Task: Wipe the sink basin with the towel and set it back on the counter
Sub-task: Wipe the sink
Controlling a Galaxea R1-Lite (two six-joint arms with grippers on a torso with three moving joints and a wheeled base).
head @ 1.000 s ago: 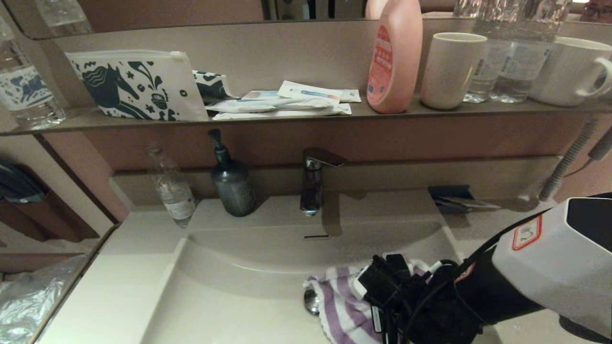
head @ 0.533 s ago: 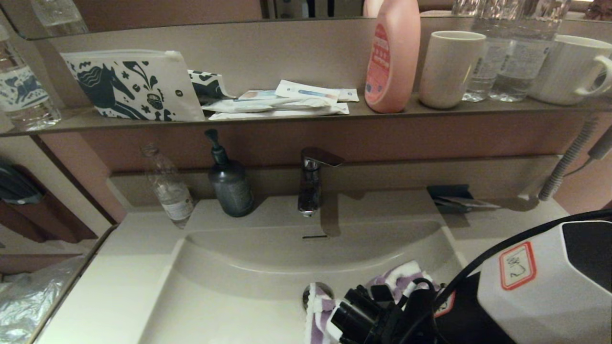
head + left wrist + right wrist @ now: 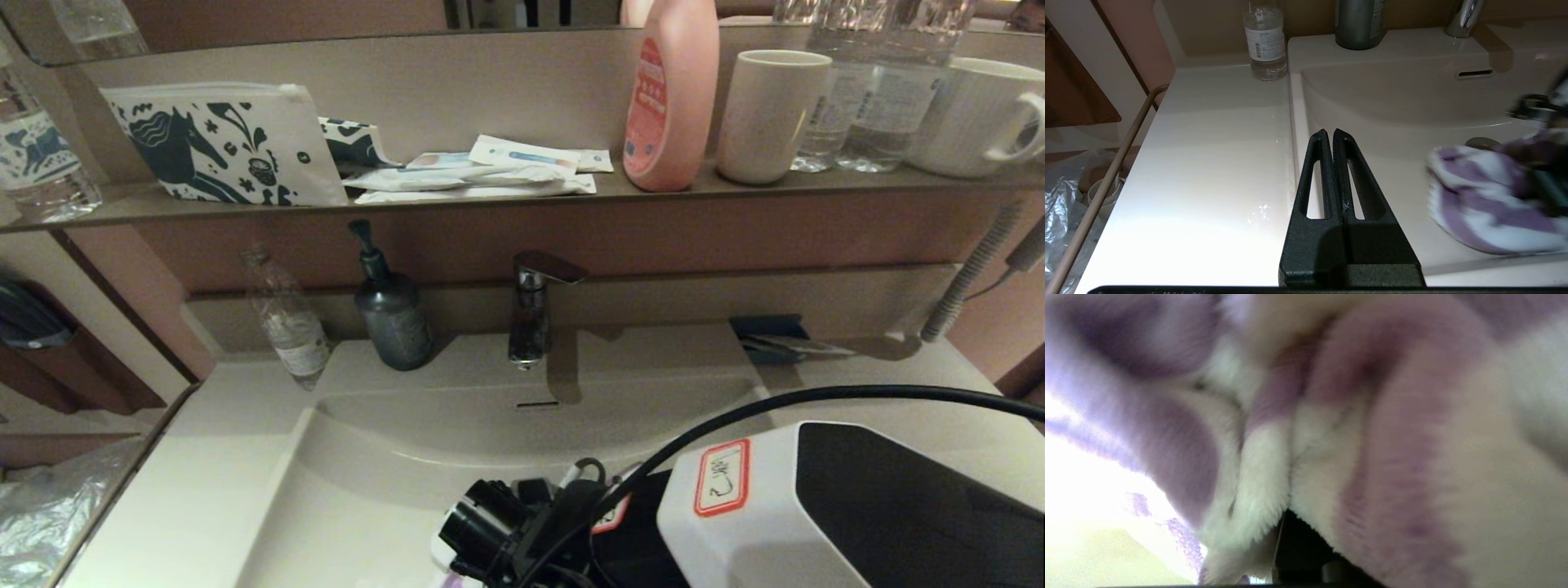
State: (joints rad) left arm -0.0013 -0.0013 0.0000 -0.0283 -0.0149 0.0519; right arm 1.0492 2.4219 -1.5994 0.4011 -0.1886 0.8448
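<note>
The off-white sink basin [image 3: 384, 457] fills the middle of the head view, with its slot overflow [image 3: 539, 404] on the back wall. The purple and white striped towel [image 3: 1478, 204] lies bunched on the basin floor beside the chrome drain plug [image 3: 1483, 143]. My right gripper [image 3: 1533, 165] presses down into the towel and is shut on it; its fingers are buried in the cloth. Towel pile [image 3: 1331, 437] fills the right wrist view. In the head view my right arm [image 3: 816, 514] hides nearly all of the towel. My left gripper [image 3: 1329, 132] hangs shut and empty over the basin's left rim, beside the counter [image 3: 1208, 163].
A faucet [image 3: 535, 306], a dark soap pump [image 3: 392, 314] and a clear bottle [image 3: 287, 318] stand behind the basin. The shelf above carries a horse-print pouch [image 3: 229, 147], a pink bottle [image 3: 669, 98] and cups [image 3: 767, 114]. A rail [image 3: 1106, 183] runs along the counter's left edge.
My right arm has swept the towel leftward and toward the basin's front. The towel and drain plug, visible in the head view before, are now covered by the arm.
</note>
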